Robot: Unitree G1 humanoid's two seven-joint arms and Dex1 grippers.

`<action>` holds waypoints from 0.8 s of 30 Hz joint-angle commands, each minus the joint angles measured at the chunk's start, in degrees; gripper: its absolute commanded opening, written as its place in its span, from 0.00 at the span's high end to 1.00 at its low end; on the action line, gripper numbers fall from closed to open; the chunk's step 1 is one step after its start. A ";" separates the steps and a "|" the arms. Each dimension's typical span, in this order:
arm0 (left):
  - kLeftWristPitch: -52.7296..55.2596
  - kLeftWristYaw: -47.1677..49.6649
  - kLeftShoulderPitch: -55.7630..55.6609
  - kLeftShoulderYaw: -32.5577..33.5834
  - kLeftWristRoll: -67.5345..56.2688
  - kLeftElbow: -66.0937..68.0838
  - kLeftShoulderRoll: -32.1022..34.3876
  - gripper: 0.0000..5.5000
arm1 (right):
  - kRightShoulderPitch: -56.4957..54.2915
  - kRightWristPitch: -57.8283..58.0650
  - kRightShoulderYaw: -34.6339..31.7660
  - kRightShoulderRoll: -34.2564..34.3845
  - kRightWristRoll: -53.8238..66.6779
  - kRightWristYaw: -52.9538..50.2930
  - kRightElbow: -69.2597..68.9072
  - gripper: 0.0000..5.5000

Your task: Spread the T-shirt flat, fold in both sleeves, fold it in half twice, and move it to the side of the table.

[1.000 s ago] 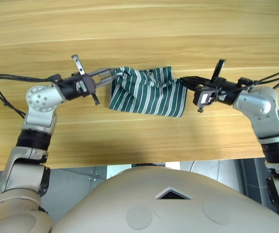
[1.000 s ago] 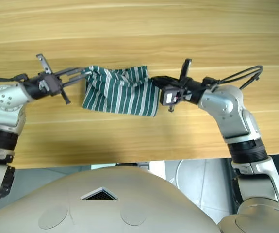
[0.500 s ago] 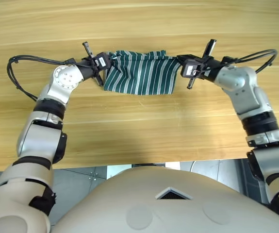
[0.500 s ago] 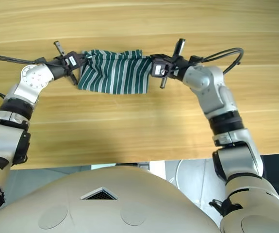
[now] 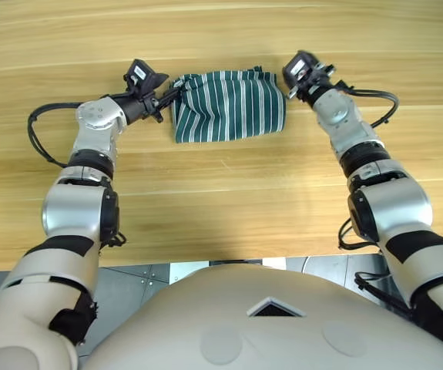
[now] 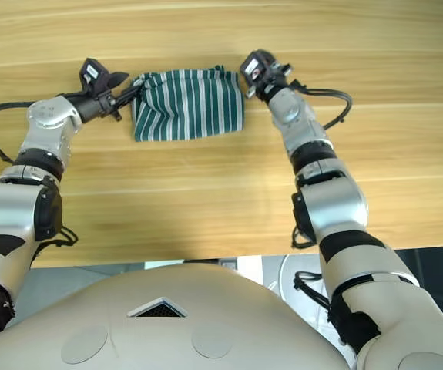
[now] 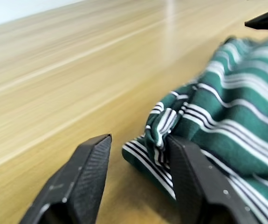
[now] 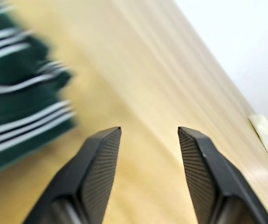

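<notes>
The green-and-white striped T-shirt (image 5: 229,104) lies folded into a small rectangle on the wooden table (image 5: 221,208), far from me. My left gripper (image 5: 163,95) sits at its left edge. In the left wrist view the left gripper (image 7: 137,139) is open, and a bunched corner of the T-shirt (image 7: 227,116) rests against one finger (image 7: 189,182). My right gripper (image 5: 288,89) is just off the shirt's far right corner. Seen from its own wrist, the right gripper (image 8: 148,130) is open over bare wood, the T-shirt (image 8: 17,102) off to one side.
Bare wood surrounds the shirt on all sides. The table's near edge (image 5: 206,264) runs across the lower part of the head views, with grey floor (image 5: 129,285) below it. Cables (image 5: 44,131) loop beside both forearms.
Both arms carried the shirt, held by its two ends, farther across the table. It now lies flat and both grippers have let go.
</notes>
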 commanded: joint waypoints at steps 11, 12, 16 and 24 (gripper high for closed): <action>5.25 -29.26 2.94 18.78 -21.08 -15.96 -3.06 0.57 | 1.27 -16.46 -7.74 1.18 11.49 16.63 -5.37 0.20; -0.39 -32.67 6.17 16.89 -19.79 -19.20 -4.17 0.61 | 1.96 -18.12 -5.51 1.24 8.99 15.95 -6.72 0.20; -20.26 -34.12 13.14 9.47 -10.02 -22.13 -4.67 0.72 | 3.30 -20.49 2.31 1.31 -0.41 12.40 -10.10 0.28; -39.77 -15.78 15.48 -2.68 14.68 -17.49 1.84 0.94 | 2.43 -19.93 14.62 2.71 -13.22 10.20 -11.39 0.52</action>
